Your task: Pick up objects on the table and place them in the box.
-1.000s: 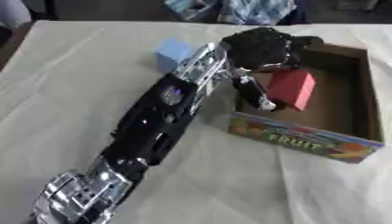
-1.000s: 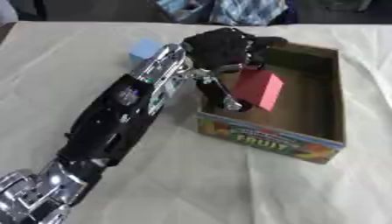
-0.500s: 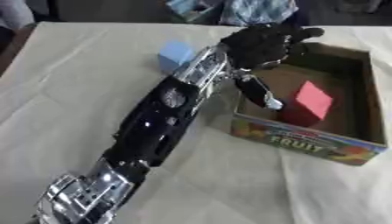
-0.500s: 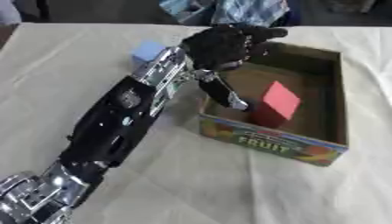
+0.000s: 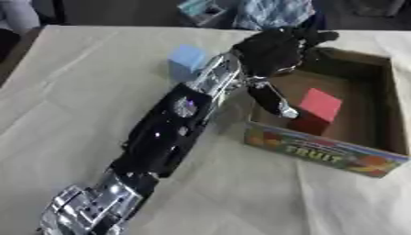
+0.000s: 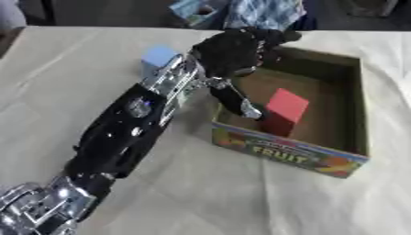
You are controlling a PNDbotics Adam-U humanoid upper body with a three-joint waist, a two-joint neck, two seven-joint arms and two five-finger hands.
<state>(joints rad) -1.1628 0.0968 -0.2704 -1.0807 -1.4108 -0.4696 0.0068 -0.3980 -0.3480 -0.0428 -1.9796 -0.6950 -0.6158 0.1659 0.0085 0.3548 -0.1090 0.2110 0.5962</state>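
Note:
A red block lies tilted on the floor of the cardboard fruit box, near its front wall. My left hand hangs over the box's far left corner, open, with fingers spread toward the back and the thumb reaching down beside the red block. Nothing is in the hand. A light blue cube sits on the table just left of my forearm. My right hand shows in neither view.
A beige cloth covers the table. My long black left arm crosses it from the lower left corner to the box. A person in a plaid shirt stands beyond the far edge.
My left hand was already open above the box, the red block just leaving it; the block has dropped into the box, and the hand has stayed almost still over the box's far left corner.

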